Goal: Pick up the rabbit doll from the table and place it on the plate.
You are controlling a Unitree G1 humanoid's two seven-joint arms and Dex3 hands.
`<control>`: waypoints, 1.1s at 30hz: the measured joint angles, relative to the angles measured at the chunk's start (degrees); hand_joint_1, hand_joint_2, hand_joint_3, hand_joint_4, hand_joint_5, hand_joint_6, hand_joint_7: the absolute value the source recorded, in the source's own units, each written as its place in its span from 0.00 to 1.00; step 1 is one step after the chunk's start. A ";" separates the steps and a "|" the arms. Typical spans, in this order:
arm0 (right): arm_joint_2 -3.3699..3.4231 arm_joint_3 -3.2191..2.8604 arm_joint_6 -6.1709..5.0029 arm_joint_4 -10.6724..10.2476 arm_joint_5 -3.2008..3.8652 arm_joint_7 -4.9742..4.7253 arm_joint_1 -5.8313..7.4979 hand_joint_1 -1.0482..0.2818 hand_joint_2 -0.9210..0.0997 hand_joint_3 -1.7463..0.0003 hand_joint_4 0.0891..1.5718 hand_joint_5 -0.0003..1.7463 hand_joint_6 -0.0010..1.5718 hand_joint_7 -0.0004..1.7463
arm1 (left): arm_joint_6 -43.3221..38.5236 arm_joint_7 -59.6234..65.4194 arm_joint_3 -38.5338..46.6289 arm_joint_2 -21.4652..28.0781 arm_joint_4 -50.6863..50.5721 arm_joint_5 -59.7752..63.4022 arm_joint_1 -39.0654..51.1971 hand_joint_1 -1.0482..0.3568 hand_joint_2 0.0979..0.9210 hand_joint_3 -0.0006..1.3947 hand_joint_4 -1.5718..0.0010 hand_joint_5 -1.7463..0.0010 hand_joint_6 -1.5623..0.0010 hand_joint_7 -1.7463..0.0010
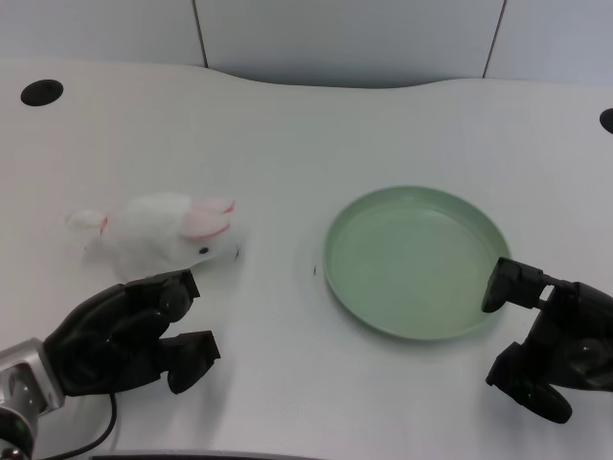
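The rabbit doll (161, 235) lies on its side on the white table (287, 134), left of centre. It is white with pink-lined ears, and a dark eye shows near the snout. The head points toward the picture's right, the ears lie forward over the head, and a small limb or tail projects at the far left end.

The green plate (350, 287) sits on the table right of centre, well apart from the doll, with bare table surface between them. It is round with a low raised rim, and nothing lies in it.

The left hand (129, 331) is at the lower left, raised above the near edge of the table, just below the doll in the picture. Its black fingers (192, 356) are parted and slightly curled, with nothing in them. The uppermost finger comes very close to the doll's lower edge in the picture; whether it actually touches the plush cannot be settled from this angle. The silver forearm (19, 388) enters from the bottom left corner, with a dark cable trailing beneath it.

The right hand (551, 350) stands at the lower right, beside the near right edge of the plate.

A round dark hole (41, 92) is set in the table at the far left corner.
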 measured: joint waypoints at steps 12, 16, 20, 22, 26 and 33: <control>0.16 0.26 0.72 -0.04 -0.01 0.05 -0.33 0.30 0.06 1.00 0.71 1.00 0.59 0.82 | -8.14 20.50 1.38 -4.94 -26.10 -2.52 9.21 0.36 1.00 0.10 0.60 0.00 0.66 0.10; 0.24 0.24 0.55 -0.20 0.09 0.04 -0.34 0.29 0.07 1.00 0.71 1.00 0.60 0.82 | -22.49 26.22 -1.46 -5.21 -35.23 0.82 12.09 0.35 1.00 0.09 0.73 0.08 0.59 0.43; 0.65 0.46 1.04 -0.42 0.21 0.05 -0.34 0.30 0.08 1.00 0.71 1.00 0.60 0.81 | -38.70 30.58 -3.43 -3.40 -33.60 6.13 11.51 0.28 1.00 0.11 0.76 0.37 0.51 0.82; 0.73 0.50 1.05 -0.58 0.25 0.05 -0.34 0.30 0.09 1.00 0.71 1.00 0.60 0.74 | -44.73 34.04 -4.42 -1.62 -31.70 9.16 10.14 0.25 1.00 0.12 0.75 0.57 0.55 0.93; 0.72 0.44 1.93 -0.53 0.18 0.05 -0.35 0.30 0.08 1.00 0.72 1.00 0.62 0.82 | -54.89 42.39 -5.77 2.24 -29.07 15.99 6.97 0.21 1.00 0.14 0.74 0.77 0.60 0.99; 0.73 0.68 3.07 -0.56 0.12 0.05 -0.41 0.31 0.08 1.00 0.73 1.00 0.61 0.79 | -62.88 67.80 -9.68 9.98 -24.97 40.03 1.85 0.13 1.00 0.17 0.87 0.89 0.77 1.00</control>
